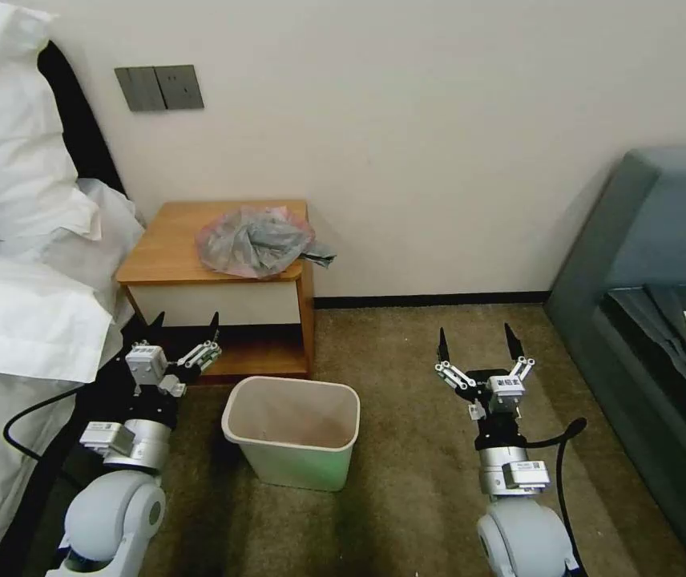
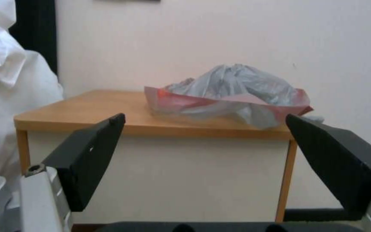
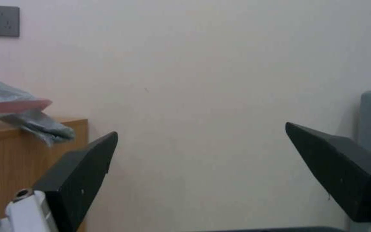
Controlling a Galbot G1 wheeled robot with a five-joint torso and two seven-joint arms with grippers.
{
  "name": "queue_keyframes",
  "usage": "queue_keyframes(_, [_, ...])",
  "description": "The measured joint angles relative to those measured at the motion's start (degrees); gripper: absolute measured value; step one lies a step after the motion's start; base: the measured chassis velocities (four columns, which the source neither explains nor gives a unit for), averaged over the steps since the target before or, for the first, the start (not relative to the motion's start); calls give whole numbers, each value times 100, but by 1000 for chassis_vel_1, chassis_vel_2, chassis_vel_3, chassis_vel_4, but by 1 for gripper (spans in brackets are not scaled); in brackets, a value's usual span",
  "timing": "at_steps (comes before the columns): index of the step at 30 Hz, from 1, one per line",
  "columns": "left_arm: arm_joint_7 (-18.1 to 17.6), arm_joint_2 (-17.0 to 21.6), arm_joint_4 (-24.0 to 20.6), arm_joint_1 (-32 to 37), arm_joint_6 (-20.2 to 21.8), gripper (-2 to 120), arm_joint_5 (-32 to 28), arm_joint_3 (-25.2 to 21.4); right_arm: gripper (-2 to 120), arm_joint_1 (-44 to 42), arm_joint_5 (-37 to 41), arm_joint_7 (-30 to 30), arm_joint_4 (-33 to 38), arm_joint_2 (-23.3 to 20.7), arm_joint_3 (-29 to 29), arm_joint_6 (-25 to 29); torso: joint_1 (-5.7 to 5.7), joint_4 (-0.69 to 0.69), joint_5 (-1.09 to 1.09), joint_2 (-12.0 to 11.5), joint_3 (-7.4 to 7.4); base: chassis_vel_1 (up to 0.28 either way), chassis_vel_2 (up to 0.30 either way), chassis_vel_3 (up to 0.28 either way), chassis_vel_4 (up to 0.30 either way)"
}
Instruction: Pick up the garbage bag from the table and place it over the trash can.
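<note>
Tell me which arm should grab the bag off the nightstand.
Right, probably, though the left gripper hangs open just in front of the table, facing the garbage bag. The right gripper, also open, faces bare wall, off to the table's side.

Both arms reach forward at low height, one on each side of the trash can [image 1: 293, 433]. The left gripper [image 1: 185, 328] sits just to the left of the can with its black fingers [image 2: 87, 158] spread wide and pointing ahead. The right gripper [image 1: 478, 340] hangs farther off to the can's right, fingers [image 3: 76, 180] likewise spread, holding nothing.
</note>
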Motion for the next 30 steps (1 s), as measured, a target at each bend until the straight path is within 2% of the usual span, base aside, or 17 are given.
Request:
queue_keyframes(4, [7, -23, -2, 30, -5, 95, 24, -28, 100, -28, 16, -36, 7, 23, 44, -25, 0, 0, 1, 0, 0, 0, 0, 0, 0])
queue_keyframes(5, [21, -58, -2, 81, -19, 95, 75, -72, 100, -154, 92, -180, 45, 110, 221, -128, 0, 3, 1, 0, 0, 0, 0, 0, 0])
queue_keyframes(7, [123, -317, -3, 433, -178, 99, 452, -373, 100, -552, 324, -557, 129, 356, 727, -432, 0, -4, 1, 0, 0, 0, 0, 0, 0])
queue_keyframes(8, [123, -317, -3, 433, -178, 99, 452, -373, 100, -552, 324, -557, 129, 356, 727, -432, 0, -4, 1, 0, 0, 0, 0, 0, 0])
queue_keyframes(9, [189, -489, 5, 682, -279, 99, 701, -575, 100, -698, 393, -630, 155, 452, 883, -567, 0, -7, -2, 0, 0, 0, 0, 0, 0])
queue_keyframes(10, [230, -651, 42, 910, -388, 99, 912, -729, 100, -763, 409, -645, 195, 530, 880, -672, -1, 1, 2, 0, -1, 0, 0, 0, 0])
queue_keyframes(11, [227, -745, 112, 1032, -450, 100, 980, -681, 100, -780, 410, -656, 220, 561, 841, -697, -1, 8, 5, 0, -1, 0, 0, 0, 0])
queue_keyframes(12, [227, -745, 112, 1032, -450, 100, 980, -681, 100, -780, 410, -656, 220, 561, 841, -697, -1, 8, 5, 0, -1, 0, 0, 0, 0])
queue_keyframes(13, [216, -771, 156, 1043, -458, 100, 996, -588, 100, -789, 404, -684, 228, 566, 802, -687, -1, 5, -4, 0, 0, 0, 0, 0, 0])
queue_keyframes(16, [183, -781, 220, 1010, -461, 100, 1001, -421, 100, -767, 407, -757, 229, 517, 752, -547, -1, -2, 4, 0, -1, 0, 0, 0, 0])
queue_keyframes(20, [185, -779, 228, 1014, -474, 100, 988, -272, 100, -630, 496, -881, 210, 332, 702, -307, -1, -1, 2, 0, -1, 0, 0, 0, 0])
queue_keyframes(23, [251, -724, 158, 1055, -562, 100, 985, -230, 100, -263, 780, -1038, 115, -185, 526, -122, -1, -1, 2, 0, 0, 0, 0, 0, 0])
queue_keyframes(24, [251, -724, 158, 1055, -562, 100, 985, -230, 100, -263, 780, -1038, 115, -185, 526, -122, -1, -1, 2, 0, 0, 0, 0, 0, 0])
queue_keyframes(28, [263, -660, -11, 1137, -636, 100, 1052, -336, 100, 515, 879, -1115, -209, -1139, 102, -138, -1, 0, 1, 0, 0, 0, 0, 0, 0])
queue_keyframes(29, [263, -660, -11, 1137, -636, 100, 1052, -336, 100, 515, 879, -1115, -209, -1139, 102, -138, -1, 0, 1, 0, 0, 0, 0, 0, 0])
queue_keyframes(30, [263, -672, -29, 1148, -658, 100, 1114, -387, 100, 752, 852, -1071, -349, -1337, -53, -169, -1, -1, 1, 0, 0, 0, 0, 0, 0])
